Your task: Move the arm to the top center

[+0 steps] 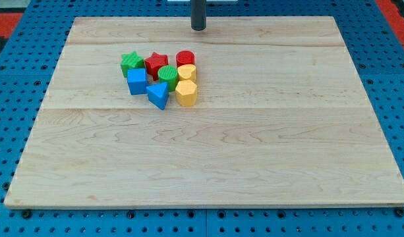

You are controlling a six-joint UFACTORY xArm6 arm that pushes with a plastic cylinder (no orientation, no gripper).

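Note:
My tip is the lower end of a dark rod coming down at the view's top centre, near the board's top edge. It stands apart from the blocks, above and a little right of them. The blocks sit in a tight cluster left of centre: a green star, a red star, a red cylinder, a green cylinder, a yellow block, a blue cube, a blue triangle and a yellow hexagon.
The wooden board lies on a blue pegboard table. A red surface shows at the view's top corners.

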